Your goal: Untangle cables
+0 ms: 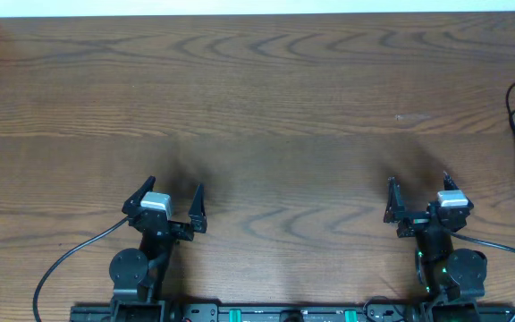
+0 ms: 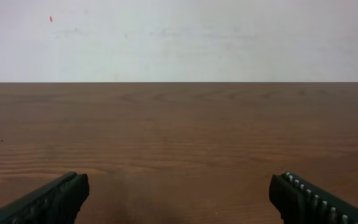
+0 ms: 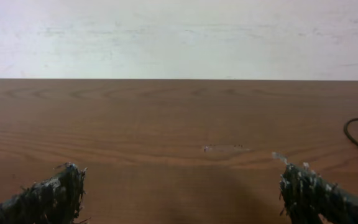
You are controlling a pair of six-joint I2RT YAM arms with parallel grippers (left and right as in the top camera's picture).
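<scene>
With left tool (image 1: pixel 174 192) and right tool (image 1: pixel 418 188) wide open and empty, keep both arms still.

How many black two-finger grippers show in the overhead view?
2. The left black two-finger gripper is over the brown wooden table, near left; the right gripper, near right. Both open, empty; none hidden.

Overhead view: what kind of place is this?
Probably a robotics lab bench: wooden table, two robot arms at its near edge, plain white wall behind, black cable at the right.
</scene>
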